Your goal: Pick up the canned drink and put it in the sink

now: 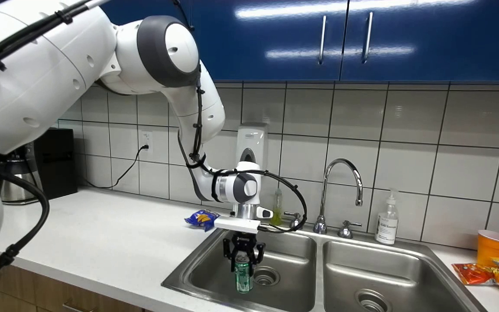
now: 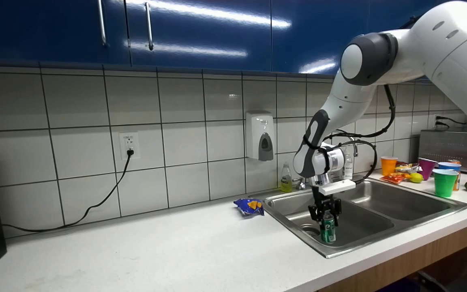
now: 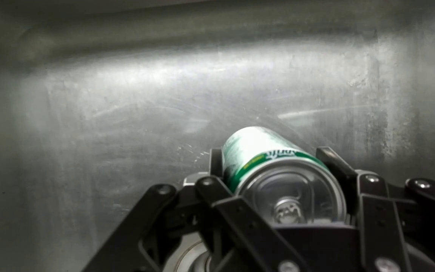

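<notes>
Black fingers (image 3: 336, 164) hold the can (image 3: 281, 175) down in the sink (image 1: 319, 277)

They stand one to each side of it, pressed, as far as I can judge, against its green sides, with the silvery lid up under the gripper (image 1: 244, 266). The can looks upright, or nearly. It is low inside a basin (image 3: 134, 124), though whether its base touches the steel I can't make out from where I stand. The drain (image 1: 266, 276) shows just beside it. Outside that basin a blue packet (image 2: 249, 206) lies on the counter (image 2: 156, 251) near the sink's corner; at the sink's back edge rises the faucet (image 1: 323, 197), with a pump bottle (image 1: 387, 221) farther along.

I take this for the placing step, nearly finished: the can is within its goal and the release is yet to come. The next move, I'd say, calls for easing down until base meets steel, if it doesn't already, then parting the fingers gently and lifting straight up so neither drags the can over.
</notes>
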`<state>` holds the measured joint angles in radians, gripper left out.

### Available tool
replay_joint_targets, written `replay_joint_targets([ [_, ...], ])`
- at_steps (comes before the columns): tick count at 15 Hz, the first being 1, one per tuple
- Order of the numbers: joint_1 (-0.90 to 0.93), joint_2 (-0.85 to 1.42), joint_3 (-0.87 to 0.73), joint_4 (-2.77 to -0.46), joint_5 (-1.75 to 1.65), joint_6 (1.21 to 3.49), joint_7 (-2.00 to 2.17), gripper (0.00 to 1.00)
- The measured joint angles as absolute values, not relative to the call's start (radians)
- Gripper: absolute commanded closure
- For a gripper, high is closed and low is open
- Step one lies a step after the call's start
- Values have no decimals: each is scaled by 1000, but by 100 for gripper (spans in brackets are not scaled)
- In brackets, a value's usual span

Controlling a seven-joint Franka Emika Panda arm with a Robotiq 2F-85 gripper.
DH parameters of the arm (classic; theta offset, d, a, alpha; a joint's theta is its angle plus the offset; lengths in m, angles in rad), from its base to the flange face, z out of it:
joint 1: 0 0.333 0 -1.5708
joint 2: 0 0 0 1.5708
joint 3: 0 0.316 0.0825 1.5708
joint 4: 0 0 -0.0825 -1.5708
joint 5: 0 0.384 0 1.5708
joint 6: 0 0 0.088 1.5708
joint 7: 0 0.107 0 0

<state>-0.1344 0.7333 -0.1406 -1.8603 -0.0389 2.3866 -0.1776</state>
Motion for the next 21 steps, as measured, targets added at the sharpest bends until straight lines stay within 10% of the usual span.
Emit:
replay_joint_targets([
  [19, -143, 808, -140, -1839, -39, 2416, -168, 62],
  [20, -143, 809, -140, -1836, -38, 2416, -168, 12],
  [21, -143, 810, -140, -1835, -39, 2416, -168, 11],
])
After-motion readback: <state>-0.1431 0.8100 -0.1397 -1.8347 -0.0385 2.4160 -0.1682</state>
